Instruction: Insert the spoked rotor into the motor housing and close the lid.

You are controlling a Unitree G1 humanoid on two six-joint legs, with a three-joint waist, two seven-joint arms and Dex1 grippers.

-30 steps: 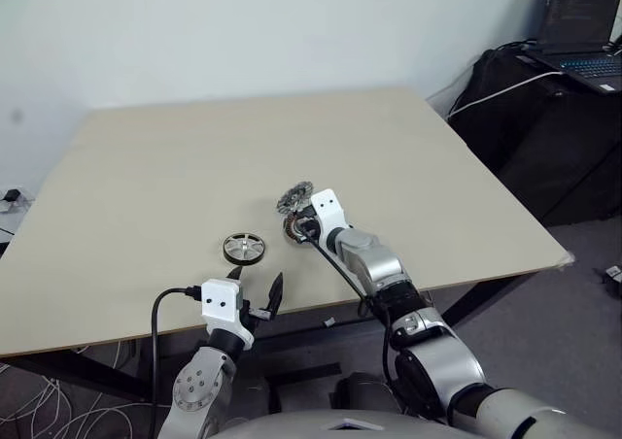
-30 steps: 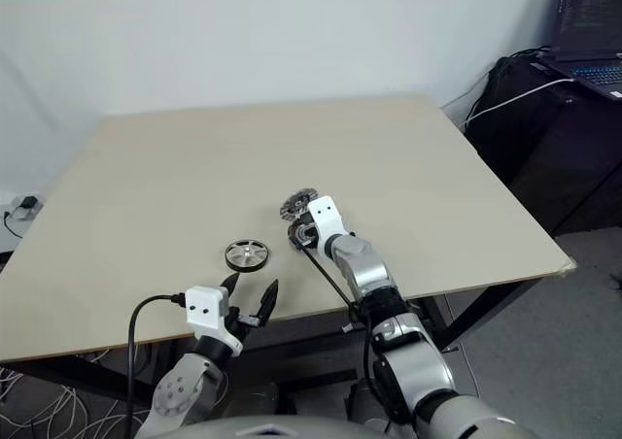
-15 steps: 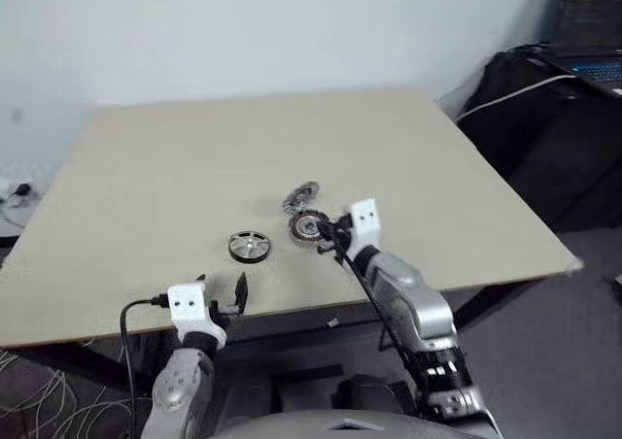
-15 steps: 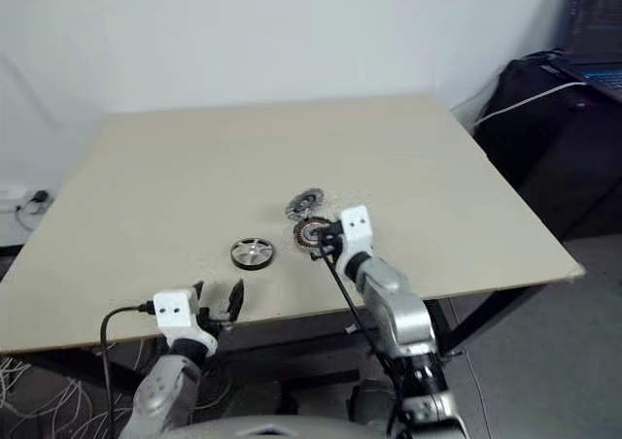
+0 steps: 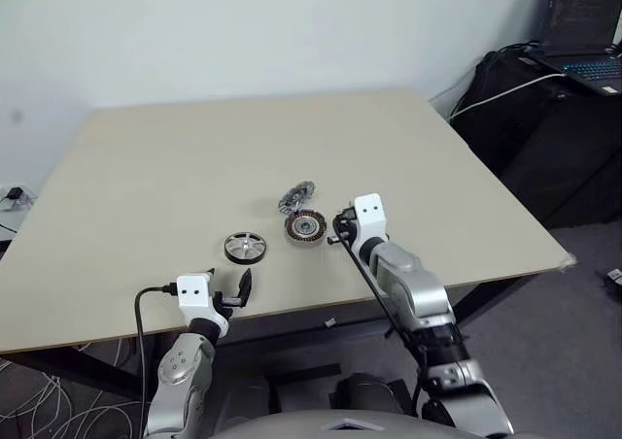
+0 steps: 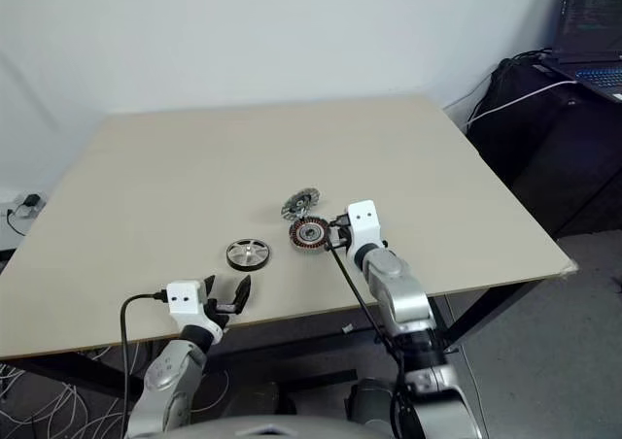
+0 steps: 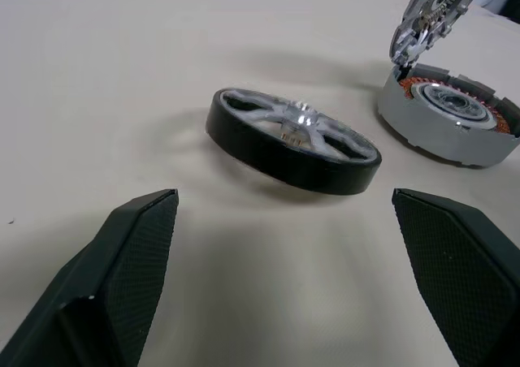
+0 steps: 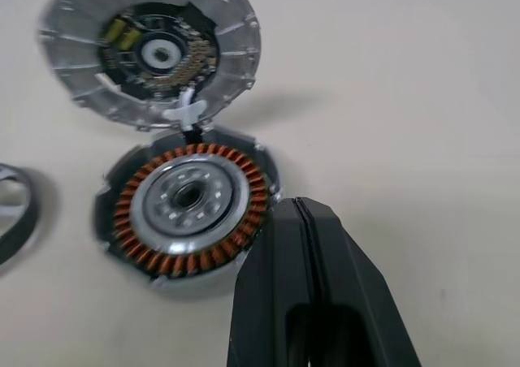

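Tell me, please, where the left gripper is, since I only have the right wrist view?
Observer: The left gripper hovers open at the table's near edge, just short of the spoked rotor.
Operator: Does the rotor lie free?
Observer: Yes, it lies flat on the table, apart from the motor housing.
Operator: How does the lid stand?
Observer: The lid is tilted up from the housing's far edge, not lying flat.

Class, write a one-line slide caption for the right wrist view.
Shut right gripper beside the motor housing, its lid standing open.
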